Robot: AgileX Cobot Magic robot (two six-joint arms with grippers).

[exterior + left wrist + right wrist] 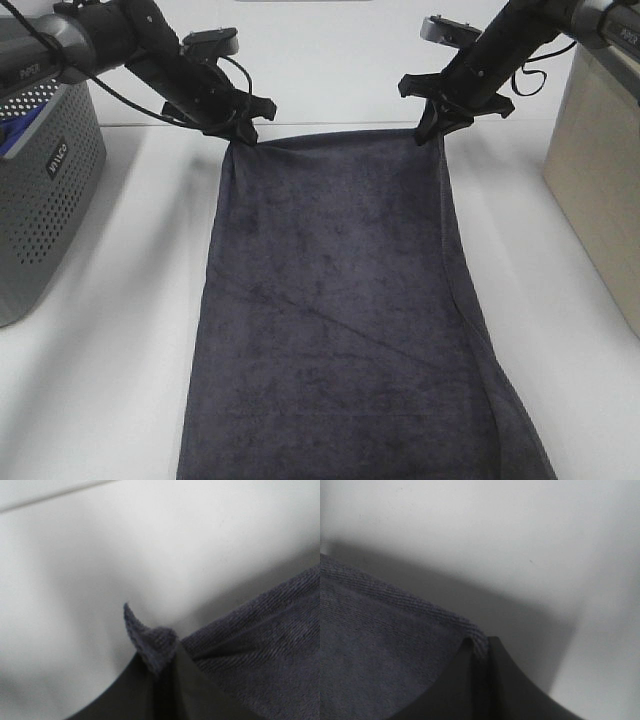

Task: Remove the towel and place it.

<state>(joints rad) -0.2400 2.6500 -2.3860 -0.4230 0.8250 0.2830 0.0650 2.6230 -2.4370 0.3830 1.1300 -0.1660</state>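
Note:
The towel (340,300), a long dark charcoal-grey terry cloth, hangs with its far end lifted off the white table, the rest trailing down the middle, running off the near edge of the exterior view. My left gripper (240,133) is shut on its far left corner; in the left wrist view a peak of the towel (155,642) sticks up from between the black fingers (125,690). At the far right corner my right gripper (430,130) is shut too, with the hem of the towel (479,642) pinched between its fingers (510,680).
A grey perforated basket (45,190) with something blue inside stands at the left edge. A beige box (600,170) stands at the right edge. Bare white table (130,330) lies on both sides of the towel.

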